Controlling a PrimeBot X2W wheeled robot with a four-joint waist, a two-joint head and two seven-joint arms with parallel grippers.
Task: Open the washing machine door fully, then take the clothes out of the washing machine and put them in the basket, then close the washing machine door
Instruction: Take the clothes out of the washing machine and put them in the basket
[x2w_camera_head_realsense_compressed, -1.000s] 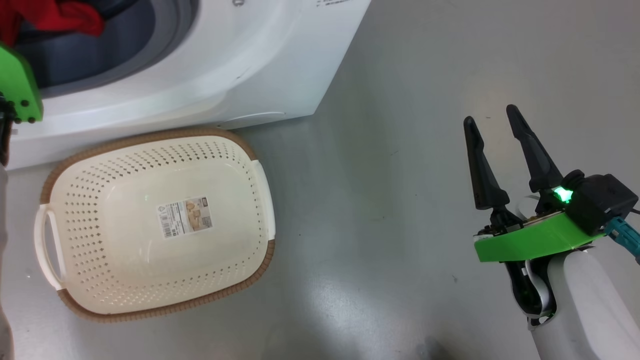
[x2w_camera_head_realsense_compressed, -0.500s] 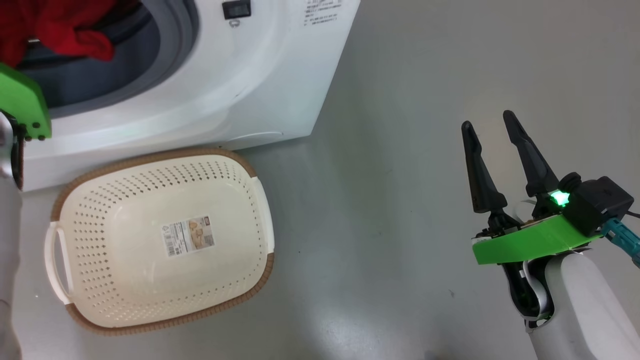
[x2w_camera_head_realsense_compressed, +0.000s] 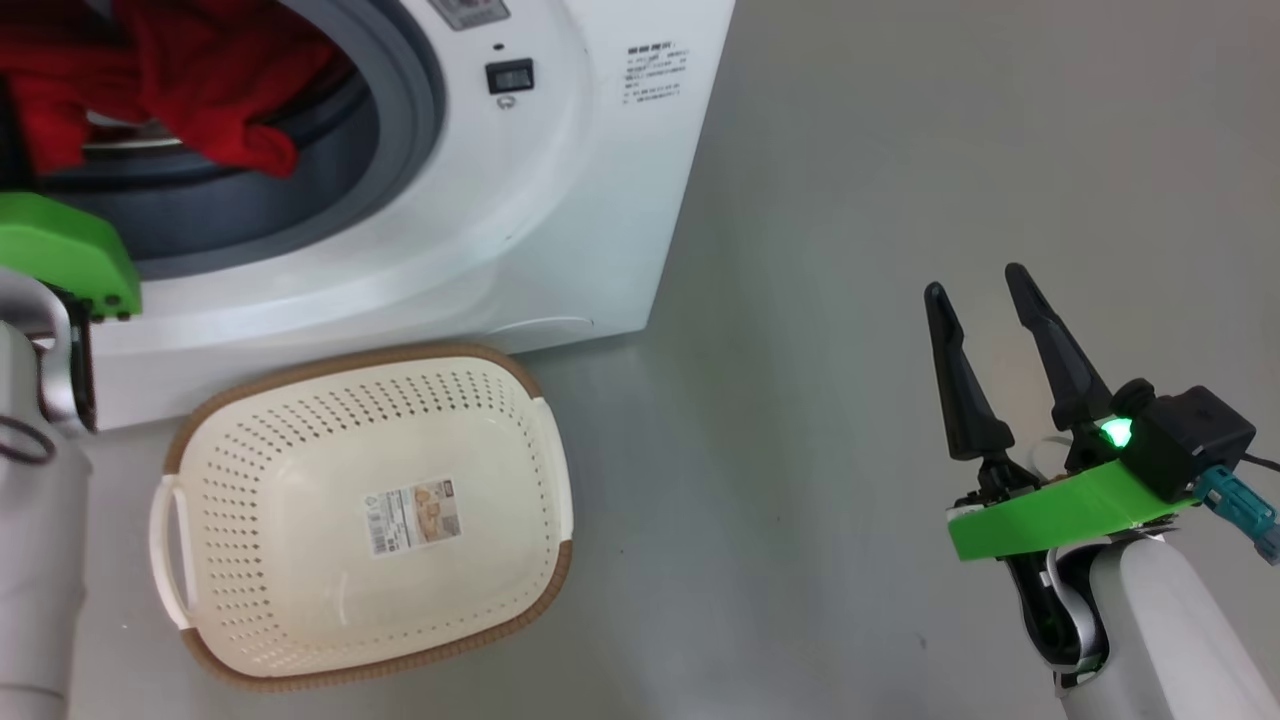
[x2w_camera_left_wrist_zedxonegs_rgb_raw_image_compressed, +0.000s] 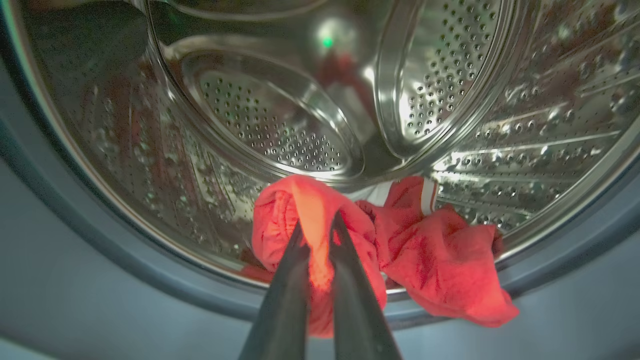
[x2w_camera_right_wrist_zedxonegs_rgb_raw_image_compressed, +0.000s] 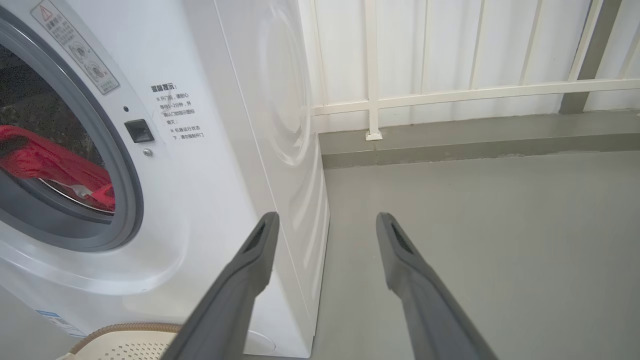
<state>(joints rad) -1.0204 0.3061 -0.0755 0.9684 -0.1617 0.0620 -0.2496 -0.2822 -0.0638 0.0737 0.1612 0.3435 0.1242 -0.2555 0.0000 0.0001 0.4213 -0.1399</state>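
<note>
The white washing machine (x2w_camera_head_realsense_compressed: 560, 200) stands open, and its door is out of view. Red clothes (x2w_camera_head_realsense_compressed: 215, 110) lie at the drum mouth and hang over the grey rubber ring (x2w_camera_head_realsense_compressed: 400, 130). In the left wrist view my left gripper (x2w_camera_left_wrist_zedxonegs_rgb_raw_image_compressed: 317, 225) is shut on a bunched fold of the red clothes (x2w_camera_left_wrist_zedxonegs_rgb_raw_image_compressed: 435, 255) in front of the steel drum (x2w_camera_left_wrist_zedxonegs_rgb_raw_image_compressed: 280, 125). The cream basket (x2w_camera_head_realsense_compressed: 300, 590) sits on the floor below the opening with nothing in it but its paper label. My right gripper (x2w_camera_head_realsense_compressed: 978, 278) hangs open over bare floor, well to the right of the machine.
The grey floor (x2w_camera_head_realsense_compressed: 850, 200) stretches right of the machine and the basket. A white railing (x2w_camera_right_wrist_zedxonegs_rgb_raw_image_compressed: 450, 95) and a low kerb run along the wall behind the machine. My left forearm (x2w_camera_head_realsense_compressed: 35, 560) stands beside the basket's left handle.
The head camera has tilted, so machine and basket sit lower and further right in the picture and more of the red clothes show. My right gripper stays open in the same pose.
</note>
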